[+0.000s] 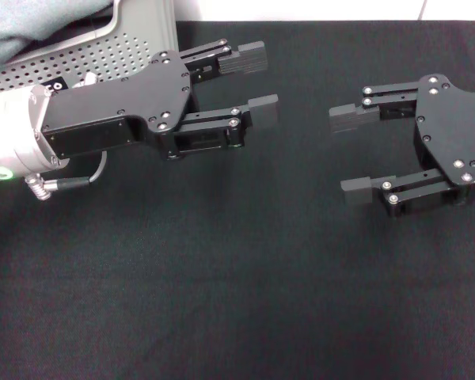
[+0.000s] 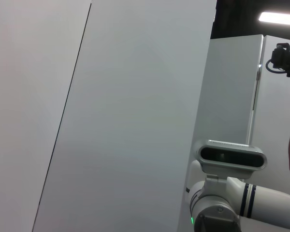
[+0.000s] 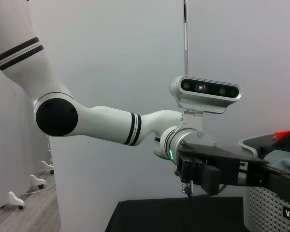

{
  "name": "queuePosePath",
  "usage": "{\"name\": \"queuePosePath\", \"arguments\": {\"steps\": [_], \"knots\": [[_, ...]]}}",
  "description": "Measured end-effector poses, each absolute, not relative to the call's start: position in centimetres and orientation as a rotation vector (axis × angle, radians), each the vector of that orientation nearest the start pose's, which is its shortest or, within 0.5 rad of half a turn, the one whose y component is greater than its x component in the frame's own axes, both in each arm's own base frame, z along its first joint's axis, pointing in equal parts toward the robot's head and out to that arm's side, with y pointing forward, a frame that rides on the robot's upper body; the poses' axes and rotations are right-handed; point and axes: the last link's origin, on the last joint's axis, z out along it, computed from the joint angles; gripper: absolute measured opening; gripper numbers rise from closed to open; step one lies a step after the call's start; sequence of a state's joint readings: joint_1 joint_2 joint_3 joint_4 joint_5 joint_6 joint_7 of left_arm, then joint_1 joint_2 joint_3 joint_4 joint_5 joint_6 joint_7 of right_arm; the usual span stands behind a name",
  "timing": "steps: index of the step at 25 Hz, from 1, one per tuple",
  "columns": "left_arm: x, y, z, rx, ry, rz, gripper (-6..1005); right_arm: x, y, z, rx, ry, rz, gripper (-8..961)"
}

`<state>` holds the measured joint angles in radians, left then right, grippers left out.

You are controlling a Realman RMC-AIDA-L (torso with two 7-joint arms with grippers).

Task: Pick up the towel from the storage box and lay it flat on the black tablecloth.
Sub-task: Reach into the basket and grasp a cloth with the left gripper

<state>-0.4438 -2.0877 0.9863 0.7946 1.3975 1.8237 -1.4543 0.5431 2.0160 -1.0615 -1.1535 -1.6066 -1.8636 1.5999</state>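
Note:
The storage box (image 1: 103, 49), a light grey perforated bin, stands at the far left corner of the head view. The towel (image 1: 32, 30) lies bunched inside it with its grey face up. The right wrist view also shows the box (image 3: 268, 205) and, over its rim, the towel (image 3: 286, 162) with a bit of orange. The black tablecloth (image 1: 237, 301) covers the table. My left gripper (image 1: 259, 79) hovers just beside the box, open and empty. My right gripper (image 1: 350, 154) faces it over the cloth, also open and empty.
A white wall edge runs along the far side of the table. The left wrist view shows pale wall panels and my right arm's wrist camera (image 2: 231, 157). The right wrist view shows my left arm (image 3: 101, 123) reaching over the table.

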Motion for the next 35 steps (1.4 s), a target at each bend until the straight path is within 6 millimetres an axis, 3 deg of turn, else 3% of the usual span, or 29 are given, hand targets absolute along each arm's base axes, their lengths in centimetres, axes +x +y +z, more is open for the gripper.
{"name": "queuePosePath", "arguments": {"steps": [35], "knots": [[-18.69,30.0,3.03,-2.705,-0.306,-1.419,786,13.51,31.38,5.34,-3.064,-0.079,0.893,756]]}}
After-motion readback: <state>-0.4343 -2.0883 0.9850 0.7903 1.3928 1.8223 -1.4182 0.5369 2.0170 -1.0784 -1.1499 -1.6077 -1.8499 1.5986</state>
